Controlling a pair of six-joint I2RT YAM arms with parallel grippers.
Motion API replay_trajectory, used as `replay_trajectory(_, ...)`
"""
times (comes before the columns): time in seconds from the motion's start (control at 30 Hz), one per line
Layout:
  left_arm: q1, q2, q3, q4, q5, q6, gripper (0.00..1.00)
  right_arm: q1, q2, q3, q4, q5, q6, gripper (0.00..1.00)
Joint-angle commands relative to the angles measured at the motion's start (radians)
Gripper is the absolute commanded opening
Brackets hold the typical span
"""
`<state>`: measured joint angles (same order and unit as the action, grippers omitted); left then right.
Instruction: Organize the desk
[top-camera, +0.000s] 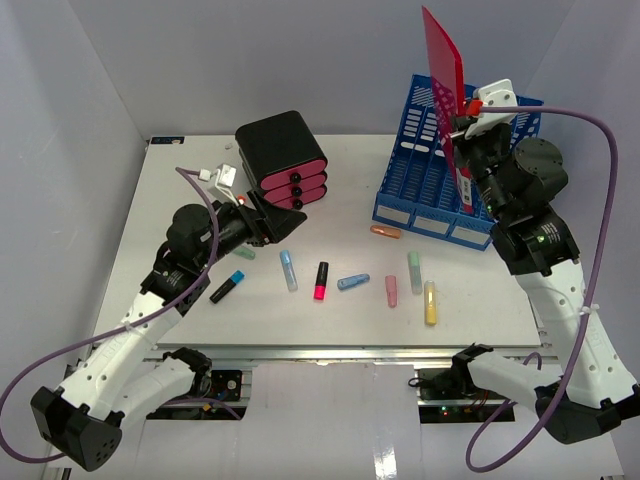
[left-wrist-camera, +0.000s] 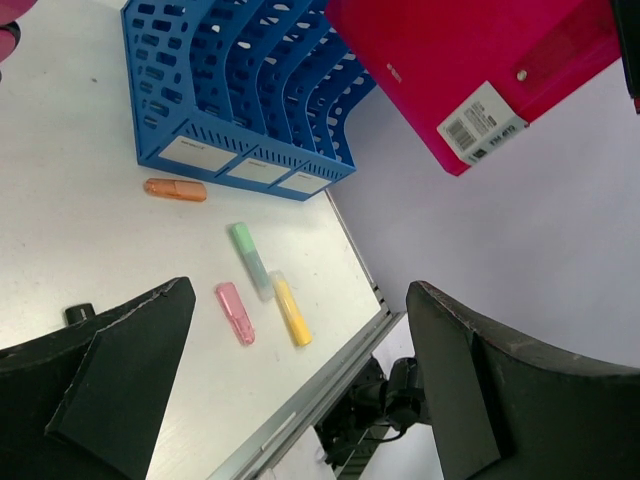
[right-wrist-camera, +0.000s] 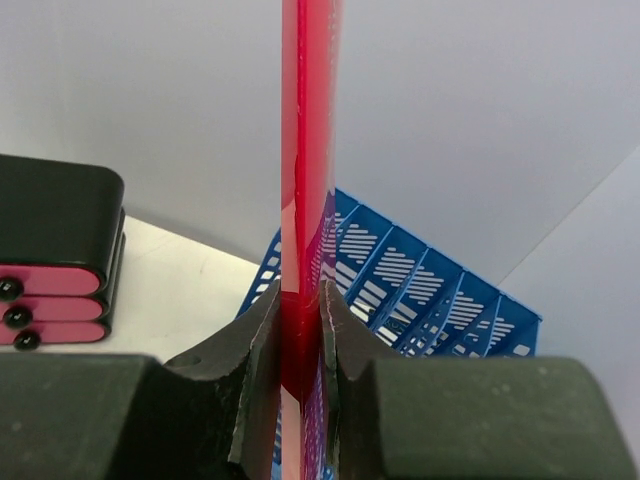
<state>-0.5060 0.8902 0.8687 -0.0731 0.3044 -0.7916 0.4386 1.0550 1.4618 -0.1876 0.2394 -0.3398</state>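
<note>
A white barcode sticker (left-wrist-camera: 480, 122) sat near one corner of the red plastic folder (top-camera: 443, 60), its print too small to read. Three white label cards lined the front of the blue slotted file rack (top-camera: 430, 185), their writing too faint to make out. The white counter (top-camera: 180, 170) filled the middle of the overhead view, walled in pale grey, with a metal rail along its near edge. The right arm was raised, and its pincer (right-wrist-camera: 300, 340) pinched the folder's edge, holding it upright above the rack. The left arm reached out well above the counter, its pincer (top-camera: 270, 222) spread wide with nothing in it, just beside the one black drawer unit (top-camera: 283, 158) with three pink fronts. Eight highlighters lay scattered on the counter: black-and-blue (top-camera: 227, 287), light blue (top-camera: 288, 270), black-and-pink (top-camera: 321, 280), blue (top-camera: 353, 282), pink (top-camera: 391, 290), green (top-camera: 414, 272), yellow (top-camera: 430, 302) and orange (top-camera: 385, 232). A ninth, greenish one (top-camera: 245, 253) showed partly beneath the left pincer.
</note>
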Motion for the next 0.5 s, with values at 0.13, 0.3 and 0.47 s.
replay_trajectory(0.13,-0.003,-0.06,-0.067,0.007,0.035,0.039,0.98,-0.033,0.014,-0.035,0.29,0.041,0.043,0.08)
replay_trajectory(0.3,-0.002,-0.049,-0.079,0.018,0.041,0.036,0.98,-0.049,0.071,-0.017,0.315,0.02,0.085,0.08)
replay_trajectory(0.47,-0.002,-0.049,-0.085,0.024,0.055,0.03,0.98,-0.067,0.088,-0.011,0.317,-0.02,0.137,0.08)
